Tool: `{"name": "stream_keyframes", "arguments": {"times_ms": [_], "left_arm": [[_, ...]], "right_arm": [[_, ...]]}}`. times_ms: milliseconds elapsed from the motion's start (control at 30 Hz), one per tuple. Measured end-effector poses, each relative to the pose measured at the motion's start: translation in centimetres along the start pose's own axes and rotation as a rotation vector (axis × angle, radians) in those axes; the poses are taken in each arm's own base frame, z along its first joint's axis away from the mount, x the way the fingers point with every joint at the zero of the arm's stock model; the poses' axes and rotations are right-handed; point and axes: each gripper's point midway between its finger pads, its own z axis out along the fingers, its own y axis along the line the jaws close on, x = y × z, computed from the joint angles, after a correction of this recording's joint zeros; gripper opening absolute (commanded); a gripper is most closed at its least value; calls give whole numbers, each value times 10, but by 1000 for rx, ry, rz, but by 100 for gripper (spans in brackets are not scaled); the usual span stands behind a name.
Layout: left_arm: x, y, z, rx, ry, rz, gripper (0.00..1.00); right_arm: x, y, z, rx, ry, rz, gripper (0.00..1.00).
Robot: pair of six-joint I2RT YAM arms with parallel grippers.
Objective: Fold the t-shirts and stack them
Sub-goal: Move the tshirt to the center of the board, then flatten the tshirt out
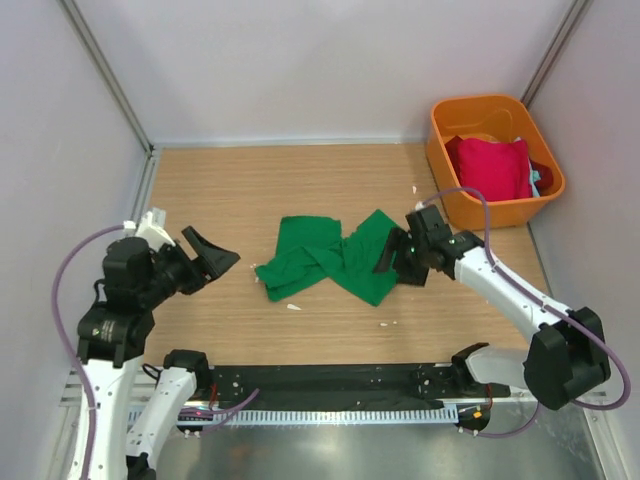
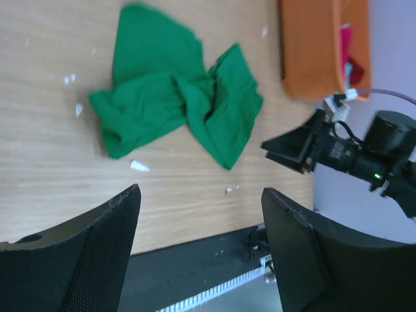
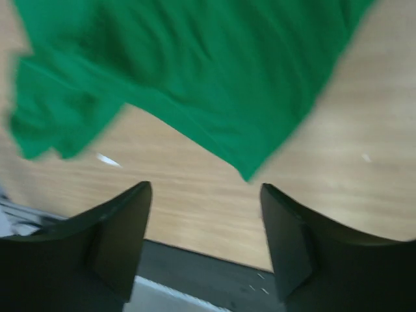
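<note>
Now: pale wood tabletop (image 1: 220, 190) flecked with white scraps (image 1: 293, 306), plain pale walls (image 1: 300, 70). Green t-shirt (image 1: 325, 262) crumpled mid-tabletop; red t-shirt (image 1: 492, 168) in orange bin (image 1: 470, 212), far right. My left arm (image 1: 130, 270) well left, left jaws spread, empty. My right arm (image 1: 500, 290) extended, right jaws spread at the green edge. Right wrist view blurred; contact unclear.

The top view overlooks the whole desk (image 1: 230, 190). Both closer wrist views share the green t-shirt (image 2: 162, 97) at 12 o'clock.
</note>
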Motion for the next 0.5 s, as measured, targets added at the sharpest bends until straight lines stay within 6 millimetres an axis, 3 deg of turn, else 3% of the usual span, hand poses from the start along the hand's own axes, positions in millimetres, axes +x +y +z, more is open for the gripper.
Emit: {"name": "stream_keyframes", "arguments": {"times_ms": [33, 67, 133, 233, 367, 433, 500], "left_arm": [[11, 8, 10, -9, 41, -33, 75], [26, 19, 21, -27, 90, -70, 75], [53, 41, 39, -82, 185, -138, 75], [90, 65, 59, -160, 316, -192, 76], [110, 71, 87, -222, 418, -164, 74], [115, 74, 105, -250, 449, -169, 68], [121, 85, 123, -300, 480, -179, 67]], "right_arm": [[30, -25, 3, 59, 89, -7, 66], [46, -38, 1, 85, 134, -13, 63], [58, -43, -9, 70, 163, -33, 62], [48, -24, -15, -33, 119, -73, 70], [37, -11, 4, -64, 122, -119, 73], [32, -6, 22, -56, 144, -139, 70], [26, 2, 40, -49, 162, -156, 60]]}}
